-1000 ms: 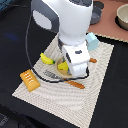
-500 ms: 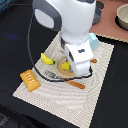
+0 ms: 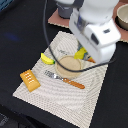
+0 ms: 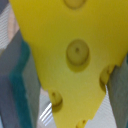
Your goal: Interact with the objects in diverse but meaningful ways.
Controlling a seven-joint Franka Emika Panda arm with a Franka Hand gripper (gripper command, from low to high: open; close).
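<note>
A white Franka arm fills the upper right of the exterior view, raised above a pale striped placemat [image 3: 60, 95] on a dark table [image 3: 20, 30]. The wrist view is almost wholly filled by a yellow cheese wedge [image 4: 75, 55] with round holes, pinched between the two grey fingers [image 4: 117, 87] of the gripper [image 4: 67, 70], which are closed narrowly against its sides; so the cheese is held in the air, though in the exterior view the arm's bulk hides most of it. On the mat, taking its centre as the clock's middle, a tan round plate [image 3: 70, 64] lies at about the centre, a yellow banana [image 3: 47, 59] near eleven o'clock just beside the plate, an orange-brown bread loaf [image 3: 30, 80] at about nine o'clock near the mat's edge, and a fork with an orange handle [image 3: 65, 80] close to the centre. A tan bowl [image 3: 122, 17] sits well apart on a reddish board [image 3: 62, 22] at the far end of the table. The step in hand appears to be carrying the cheese to a new resting place. To do it well, the grip should stay firm but unhurried, the wedge kept level, and the descent aimed at a bare part of the mat or the plate, clear of the fork and banana, releasing only once the cheese touches down.
</note>
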